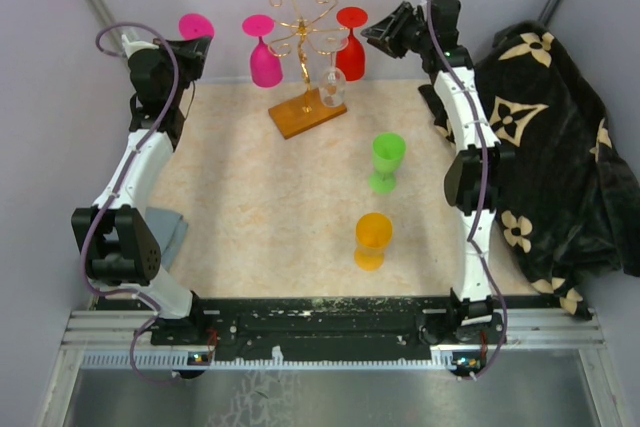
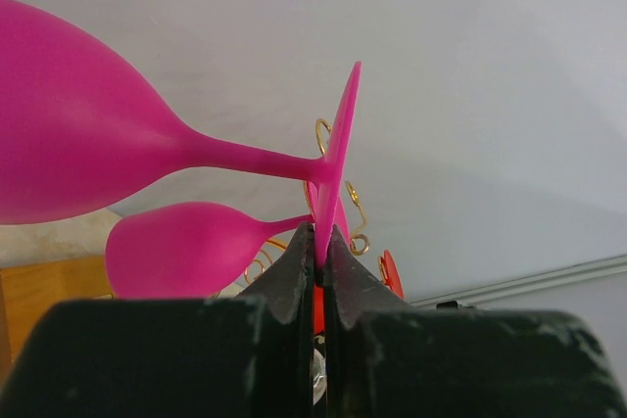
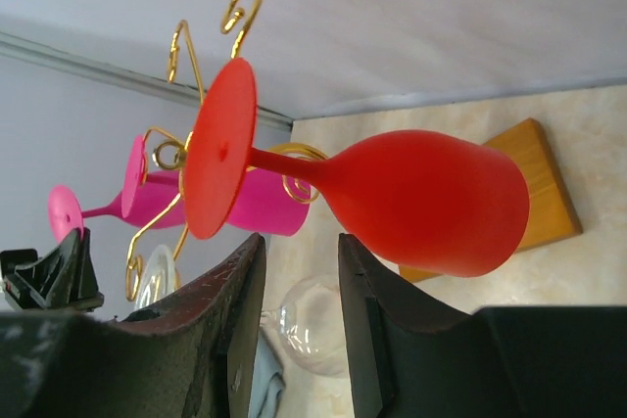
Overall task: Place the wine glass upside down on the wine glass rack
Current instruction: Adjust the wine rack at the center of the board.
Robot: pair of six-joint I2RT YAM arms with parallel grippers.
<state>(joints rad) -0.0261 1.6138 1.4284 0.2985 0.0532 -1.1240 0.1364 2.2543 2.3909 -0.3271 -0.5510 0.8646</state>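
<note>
Along the far edge of the table (image 1: 250, 217) stands the wine glass rack (image 1: 306, 113), a red glass (image 3: 421, 198) hanging just past the right gripper (image 3: 299, 271), jaws spread. Over the far-left corner, the magenta wine glass (image 2: 118, 134), likely light, stiff, slick plastic, is pinched by its foot rim in the left gripper (image 2: 315, 261); the stem looks a surer hold.

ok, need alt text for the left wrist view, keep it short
The left pincer is shut on the foot rim of a pink wine glass, which lies sideways in frame with its bowl to the left. Behind it, a second pink wine glass lies the same way, its stem meeting the gold scrolls of the wine glass rack.
</note>
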